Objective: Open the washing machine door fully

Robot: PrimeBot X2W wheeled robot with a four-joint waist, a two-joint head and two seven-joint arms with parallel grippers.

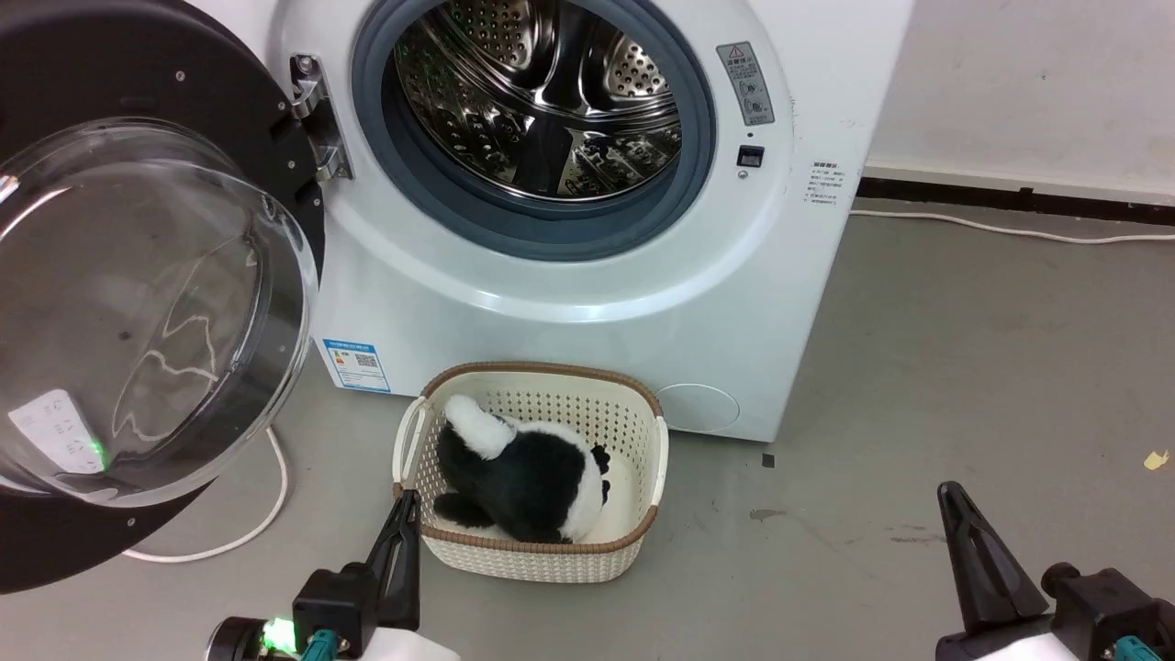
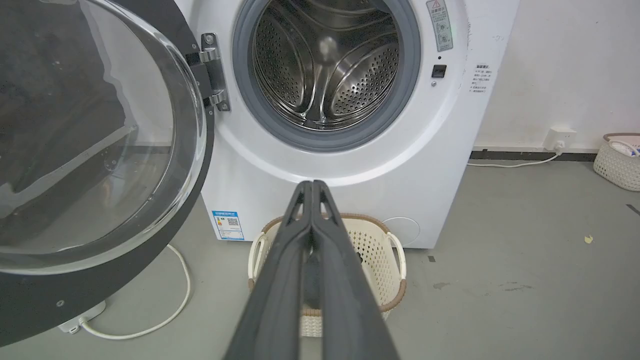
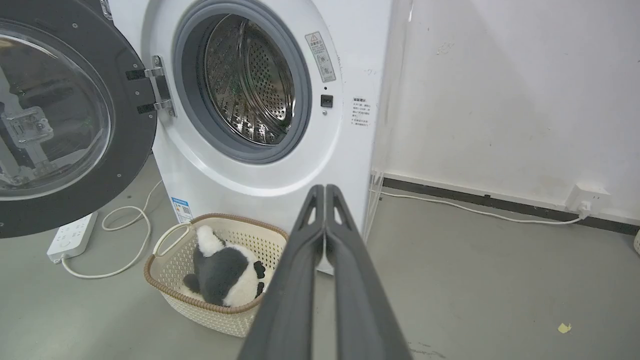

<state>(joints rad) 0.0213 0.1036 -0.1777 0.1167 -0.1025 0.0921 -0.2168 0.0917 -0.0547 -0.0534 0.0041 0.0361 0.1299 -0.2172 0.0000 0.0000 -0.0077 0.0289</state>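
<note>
Left hand (image 1: 407, 503) sits low at the lower left of the head view: two dark fingers pressed together, nothing between them. Its tip overlaps the near left corner of the basket (image 1: 551, 555) in that view; contact with the rim can't be judged from this angle. Right hand (image 1: 951, 492) sits low at the lower right, fingers likewise pressed shut and empty, over bare floor (image 1: 918, 367), well apart from basket and machine.

Washing machine door (image 1: 138, 303): swung out to the left of the washing machine (image 1: 587, 294), clear of the opening, hanging on its metal hinge (image 1: 317, 115) at the opening's left edge. Inner side faces the cameras: clear glass bowl bulging outward, wide black rim around it. Neither hand touches it.

Opening uncovered: grey gasket (image 1: 551, 229) rings the perforated steel drum (image 1: 542, 101). Blue label (image 1: 358, 364) low left on the white front, round cap (image 1: 698, 407) low right.

Basket: cream, perforated, brown rim, on the floor just in front of the machine, below the opening. Black-and-white plush toy (image 1: 523, 477) lies in it.

White cable (image 1: 271, 496) loops on the floor under the door, running to a white power strip (image 3: 72, 235). Second cable (image 1: 1010, 228) runs along the base of the wall to a wall socket (image 3: 590, 197). Small yellow scrap (image 1: 1155, 459) on the floor at far right
</note>
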